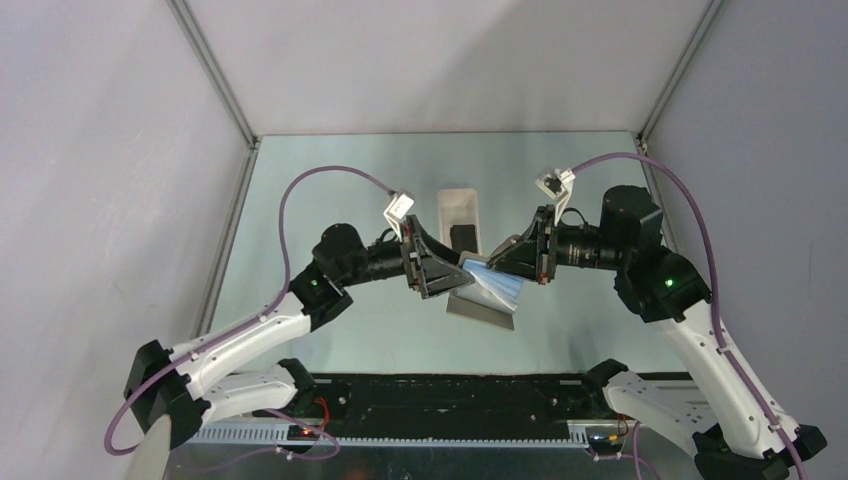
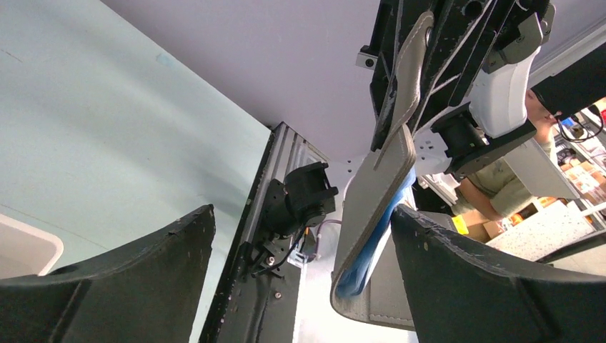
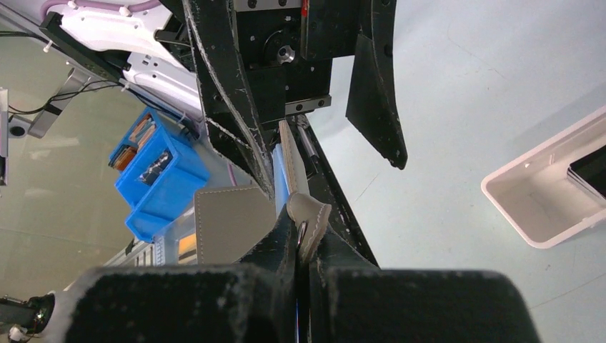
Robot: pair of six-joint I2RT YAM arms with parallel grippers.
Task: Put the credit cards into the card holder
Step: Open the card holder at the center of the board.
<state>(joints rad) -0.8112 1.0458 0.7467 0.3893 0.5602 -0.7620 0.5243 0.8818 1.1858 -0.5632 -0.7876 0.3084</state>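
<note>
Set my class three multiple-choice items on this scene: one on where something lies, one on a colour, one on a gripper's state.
1. Where does the visible credit card lie?
A) in the white tray
B) on the bare table
C) on one of the arms

2. What colour is the inside of the card holder?
A) red
B) silvery-blue
C) yellow

3. What state is the right gripper in?
A) open above the tray
B) shut on nothing
C) shut on the card holder

Answers:
1 A, since the top view shows the black card at the tray's near end.
2 B, since the opened lining shows blue.
3 C, since the right wrist view shows its fingers pinching a grey flap of the holder.
</note>
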